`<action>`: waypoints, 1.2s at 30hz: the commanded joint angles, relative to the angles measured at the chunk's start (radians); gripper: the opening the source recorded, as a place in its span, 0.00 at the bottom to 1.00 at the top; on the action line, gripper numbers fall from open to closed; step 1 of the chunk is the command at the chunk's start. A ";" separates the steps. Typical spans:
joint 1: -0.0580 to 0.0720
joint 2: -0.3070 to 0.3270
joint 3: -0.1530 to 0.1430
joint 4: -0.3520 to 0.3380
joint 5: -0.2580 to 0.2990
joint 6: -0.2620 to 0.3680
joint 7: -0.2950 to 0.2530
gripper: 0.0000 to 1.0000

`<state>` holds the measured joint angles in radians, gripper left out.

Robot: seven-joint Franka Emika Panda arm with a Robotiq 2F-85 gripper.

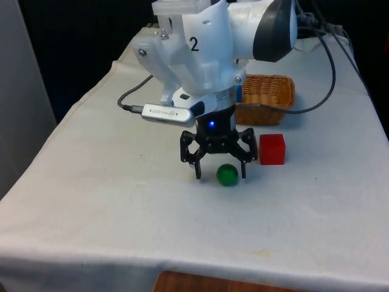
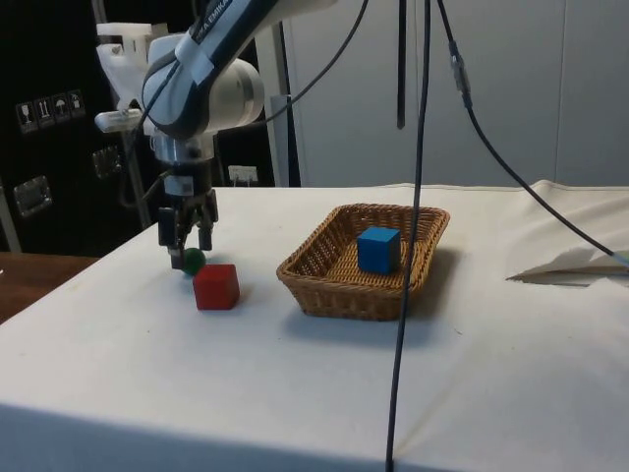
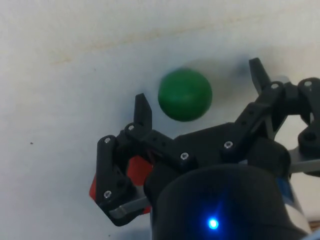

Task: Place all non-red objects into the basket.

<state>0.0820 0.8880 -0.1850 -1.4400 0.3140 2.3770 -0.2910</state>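
The gripper [image 1: 220, 172] is lowered almost to the white cloth [image 1: 109, 201], its fingers [image 3: 143, 111] spread wide so that the green ball [image 1: 227, 174] is bracketed between them. No contact with the ball is seen in the wrist view; the ball lies free on the cloth, somewhat nearer one finger than the other. This stance is judged to be the approach for a grasp, the opening being kept wide because a round thing is easily nudged and rolled away. The red cube [image 1: 272, 149] is left just beside the ball, towards the front view's right, since red things are not to be moved. The wicker basket [image 2: 324, 285] is set farther off, and a blue cube [image 2: 378, 248] is already held inside it.
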 commanded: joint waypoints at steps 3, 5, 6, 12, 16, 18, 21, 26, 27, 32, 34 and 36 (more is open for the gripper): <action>0.011 0.017 -0.015 0.020 -0.019 -0.009 0.020 1.00; 0.014 0.024 -0.019 0.027 -0.025 -0.010 0.024 1.00; 0.014 0.027 -0.018 0.034 -0.029 -0.011 0.026 1.00; 0.011 0.031 -0.016 0.041 -0.026 -0.008 0.023 1.00; 0.010 0.028 -0.013 0.037 -0.024 -0.002 0.019 0.75; 0.010 0.031 -0.014 0.041 -0.024 -0.006 0.020 0.52; 0.010 0.031 -0.013 0.041 -0.024 -0.005 0.020 0.19; 0.010 0.028 -0.013 0.037 -0.024 -0.002 0.018 0.00; 0.009 0.031 -0.013 0.041 -0.023 -0.005 0.019 0.00; 0.010 0.021 -0.014 0.038 -0.024 -0.011 0.019 0.00; 0.011 0.009 -0.016 0.036 -0.025 -0.018 0.019 0.00; 0.010 0.003 -0.017 0.035 -0.025 -0.022 0.018 0.00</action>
<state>0.0920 0.8990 -0.2020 -1.3970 0.2900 2.3570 -0.2730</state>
